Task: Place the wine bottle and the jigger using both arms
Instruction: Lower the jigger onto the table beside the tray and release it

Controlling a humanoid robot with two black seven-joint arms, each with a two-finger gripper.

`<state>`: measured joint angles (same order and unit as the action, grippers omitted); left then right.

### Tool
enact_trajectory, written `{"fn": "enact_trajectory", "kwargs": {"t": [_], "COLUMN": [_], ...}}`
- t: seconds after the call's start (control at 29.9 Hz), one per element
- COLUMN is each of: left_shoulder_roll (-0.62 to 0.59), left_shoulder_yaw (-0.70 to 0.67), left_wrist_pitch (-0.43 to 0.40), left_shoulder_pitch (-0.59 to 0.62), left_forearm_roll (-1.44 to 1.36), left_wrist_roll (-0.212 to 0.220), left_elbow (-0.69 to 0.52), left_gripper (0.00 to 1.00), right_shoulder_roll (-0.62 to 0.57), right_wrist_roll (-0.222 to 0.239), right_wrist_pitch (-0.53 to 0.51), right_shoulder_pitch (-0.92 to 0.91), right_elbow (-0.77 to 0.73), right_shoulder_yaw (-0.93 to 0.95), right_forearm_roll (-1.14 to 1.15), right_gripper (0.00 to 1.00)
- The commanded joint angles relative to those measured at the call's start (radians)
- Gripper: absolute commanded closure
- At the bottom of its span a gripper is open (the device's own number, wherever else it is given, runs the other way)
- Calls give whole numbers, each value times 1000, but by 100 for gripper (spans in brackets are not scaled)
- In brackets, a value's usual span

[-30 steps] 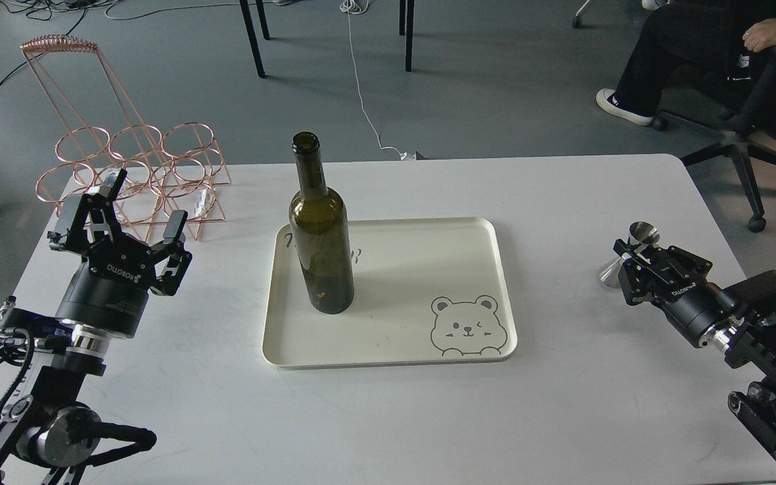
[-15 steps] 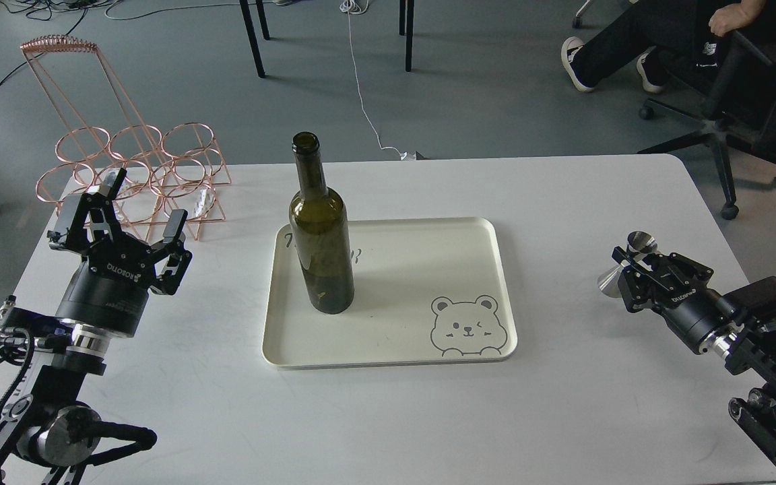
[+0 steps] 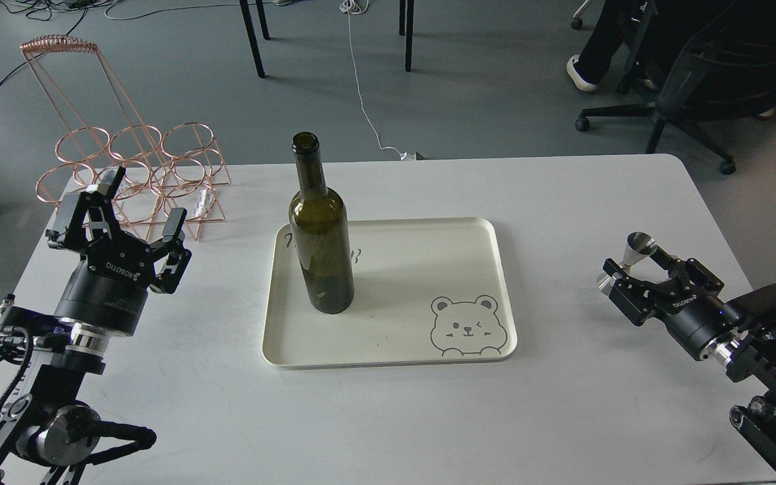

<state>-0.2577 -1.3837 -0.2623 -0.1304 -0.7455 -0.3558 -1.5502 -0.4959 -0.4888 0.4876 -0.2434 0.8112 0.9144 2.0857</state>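
The dark olive-green wine bottle (image 3: 320, 236) stands upright on the left part of the cream tray (image 3: 428, 269). The small steel jigger (image 3: 637, 245) stands on the white table at the right, well clear of the tray. My right gripper (image 3: 636, 273) is open, its two fingers spread on either side of the jigger's lower half. I cannot tell whether they touch it. My left gripper (image 3: 139, 212) is open and empty at the table's left, well left of the bottle.
A copper wire bottle rack (image 3: 135, 172) stands at the back left, just behind my left gripper. The tray has a bear drawing at its front right. An office chair (image 3: 691, 74) with a seated person is on the floor beyond the table's right corner.
My right gripper has opened its fingers around the jigger and drawn back slightly toward me. The bottle and my left arm have not moved. The person's chair rolled away.
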Motion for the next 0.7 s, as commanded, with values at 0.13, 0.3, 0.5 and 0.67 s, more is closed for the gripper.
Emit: {"fn": "enact_trajectory", "kwargs": {"t": [0.13, 0.3, 0.5, 0.67], "left_shoulder_roll": [2, 2, 0, 0], "left_shoulder_yaw": [-1, -1, -1, 3], "left_wrist_pitch": [1, 0, 0, -2], "left_shoulder_pitch": [0, -2, 0, 0], "left_forearm_roll": [0, 0, 0, -2], "left_wrist_roll": [0, -3, -5, -35], "left_elbow": [-1, -1, -1, -1], "left_gripper": [2, 2, 2, 2], "right_shoulder_roll": [-58, -96, -190, -251], "right_wrist_roll": [0, 0, 0, 0], "right_wrist_pitch": [1, 1, 1, -23], "right_shoulder_pitch": [72, 119, 216, 309], "right_elbow": [77, 124, 233, 409], "right_shoulder_yaw": [7, 20, 37, 29], "right_forearm_roll": [-1, -1, -27, -223], "right_gripper": [7, 6, 6, 6]}}
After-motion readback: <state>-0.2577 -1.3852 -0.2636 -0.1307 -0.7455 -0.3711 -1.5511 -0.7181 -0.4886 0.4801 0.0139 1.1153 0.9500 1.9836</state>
